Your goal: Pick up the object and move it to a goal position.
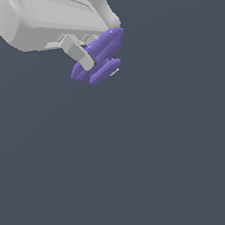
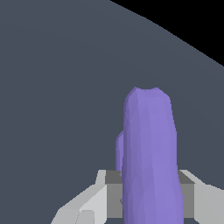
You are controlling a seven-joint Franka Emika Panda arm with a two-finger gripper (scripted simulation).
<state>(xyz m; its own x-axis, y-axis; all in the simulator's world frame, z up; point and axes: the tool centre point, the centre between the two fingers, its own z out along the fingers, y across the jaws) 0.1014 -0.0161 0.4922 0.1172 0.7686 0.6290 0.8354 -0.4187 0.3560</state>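
The white claw (image 1: 93,54) is clamped on the purple object (image 1: 103,48) and holds it up in the air, near the top of the exterior view; nothing but flat grey shows under it, and no shadow of the object shows there, so I think it hangs well above the ground; one grey finger (image 1: 79,51) crosses the front of the long bar, near its middle; the other finger is hidden behind the object; the short lobe (image 1: 105,70) sits just under the bar

In the wrist view the object (image 2: 148,153) fills the space between the claw's grey parts and sticks out far past them; the lobe peeks out at one side

The object looks small, hard and smooth, like plastic, so I think it is light and will not bend or squash; its round sides could slip or turn in the claw, so a hold near the middle of the bar looks best, and slow moves seem safer; no goal mark shows in either view
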